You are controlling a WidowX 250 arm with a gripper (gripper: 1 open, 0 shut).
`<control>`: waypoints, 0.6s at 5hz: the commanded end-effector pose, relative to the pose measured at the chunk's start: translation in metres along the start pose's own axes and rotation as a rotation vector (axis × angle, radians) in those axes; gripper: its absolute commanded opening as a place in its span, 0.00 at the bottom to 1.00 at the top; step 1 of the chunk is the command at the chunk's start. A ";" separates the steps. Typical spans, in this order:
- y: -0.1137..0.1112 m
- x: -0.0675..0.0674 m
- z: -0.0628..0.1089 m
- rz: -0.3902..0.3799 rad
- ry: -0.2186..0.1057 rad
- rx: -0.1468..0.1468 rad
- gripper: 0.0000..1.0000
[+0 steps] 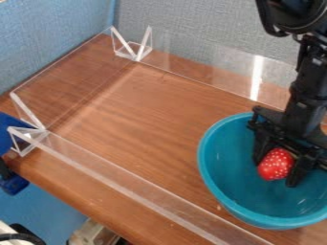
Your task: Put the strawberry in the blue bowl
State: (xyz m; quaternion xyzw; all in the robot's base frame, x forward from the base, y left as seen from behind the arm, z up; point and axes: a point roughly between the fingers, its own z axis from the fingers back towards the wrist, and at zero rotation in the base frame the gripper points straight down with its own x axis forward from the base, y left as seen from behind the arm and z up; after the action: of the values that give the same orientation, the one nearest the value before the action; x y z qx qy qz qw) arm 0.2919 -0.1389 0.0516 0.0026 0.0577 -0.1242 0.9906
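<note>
You have a brown wood-grain rectangular tabletop (141, 115), with a large round teal-blue plastic bowl (236, 191) at its near right.

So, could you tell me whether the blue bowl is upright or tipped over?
Upright: the blue bowl shows its open mouth and inside facing up.

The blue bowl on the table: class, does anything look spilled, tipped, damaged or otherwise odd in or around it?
Nothing stands out. The round teal-blue plastic bowl sits upright on the brown wooden tabletop, with no visible spill or crack. The bright red strawberry is at the black gripper's fingers, within the bowl's outline.
</note>
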 end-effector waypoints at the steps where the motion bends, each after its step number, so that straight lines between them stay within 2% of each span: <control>1: -0.004 0.004 0.029 -0.011 -0.091 -0.004 0.00; 3: -0.001 0.004 0.029 -0.001 -0.093 0.011 0.00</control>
State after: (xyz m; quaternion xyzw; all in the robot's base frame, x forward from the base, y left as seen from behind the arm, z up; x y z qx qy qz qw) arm 0.2927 -0.1353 0.0517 0.0145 0.0565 -0.1175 0.9914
